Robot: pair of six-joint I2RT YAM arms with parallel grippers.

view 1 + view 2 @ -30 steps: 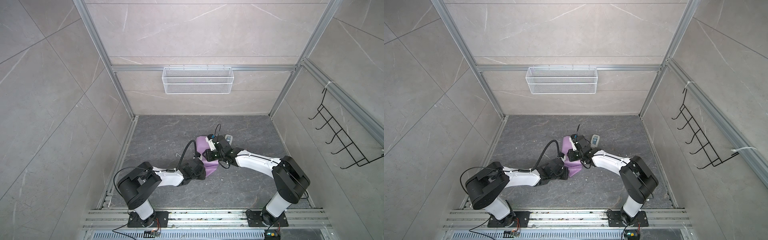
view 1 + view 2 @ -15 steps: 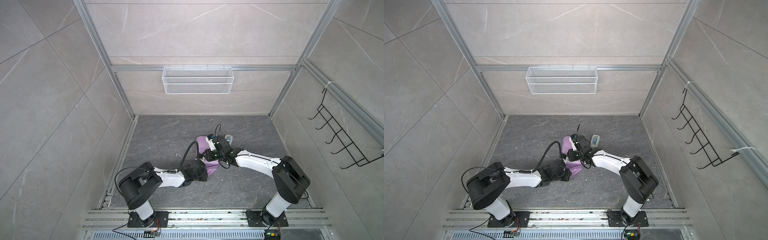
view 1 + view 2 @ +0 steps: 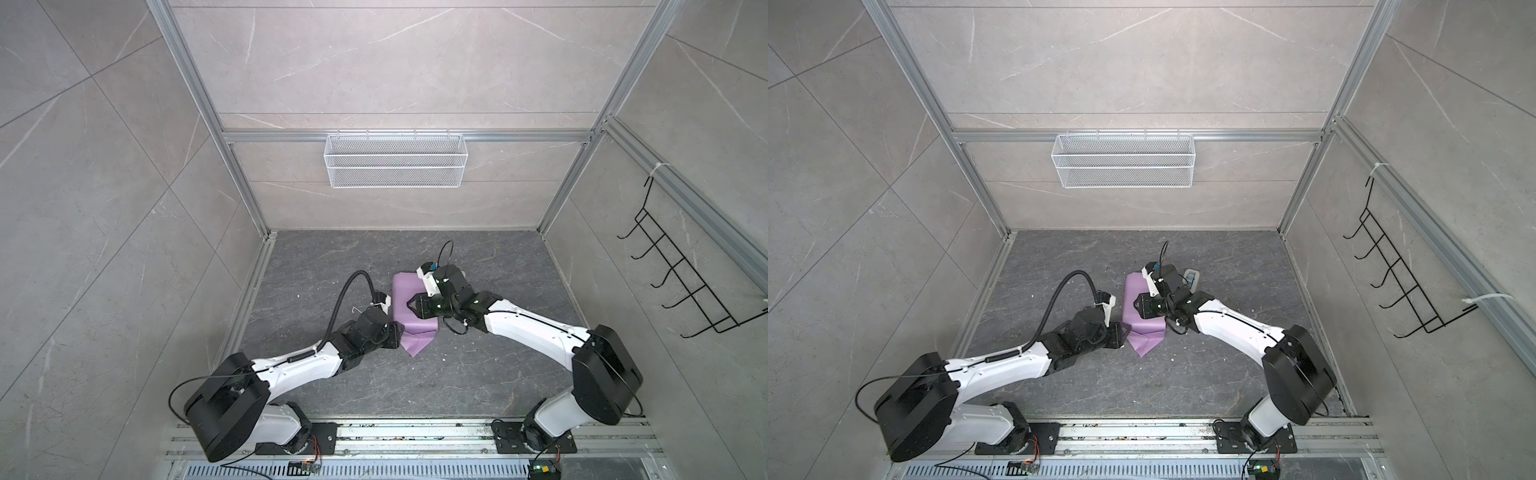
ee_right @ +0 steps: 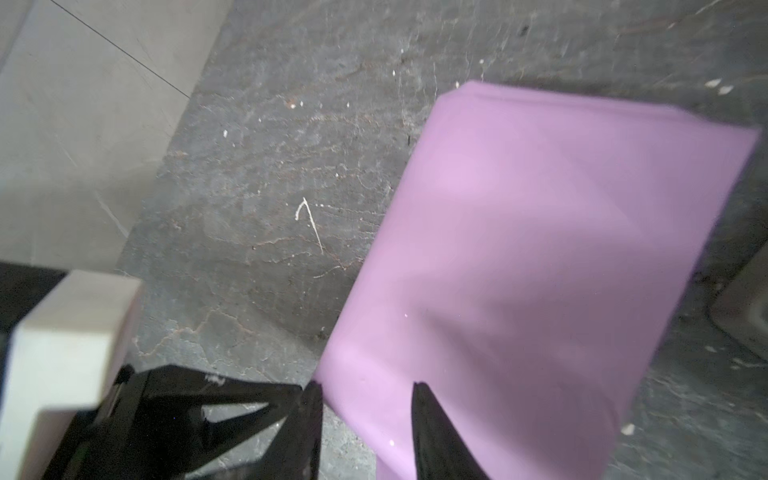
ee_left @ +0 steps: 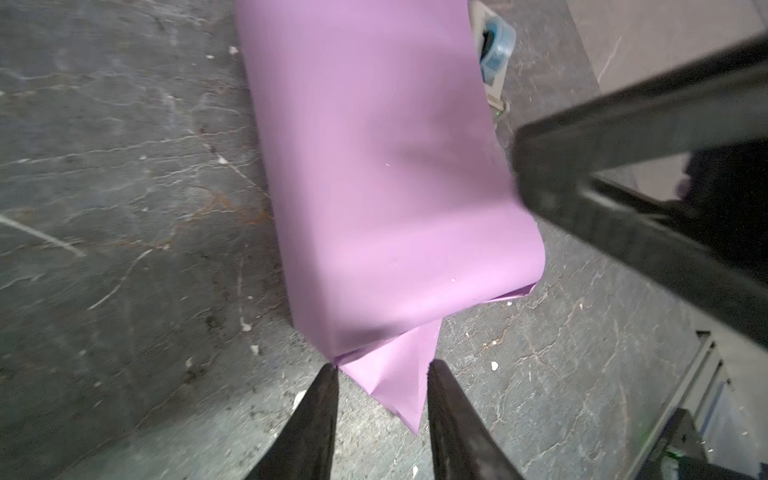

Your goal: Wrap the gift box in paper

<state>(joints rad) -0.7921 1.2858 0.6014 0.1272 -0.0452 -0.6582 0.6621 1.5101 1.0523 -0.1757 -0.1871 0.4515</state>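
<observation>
The left gripper (image 5: 380,370) has its jaws apart, with the pointed end flap of the paper (image 5: 374,166) lying between them on the surface (image 5: 124,187). Just ahead, the lilac paper is folded over a boxy shape, and the gift box itself is hidden inside. The right gripper (image 4: 365,388), jaws also parted, hovers over the bundle's edge. Beyond the bundle sits a grey-white device (image 5: 496,45), too blurred to read.
</observation>
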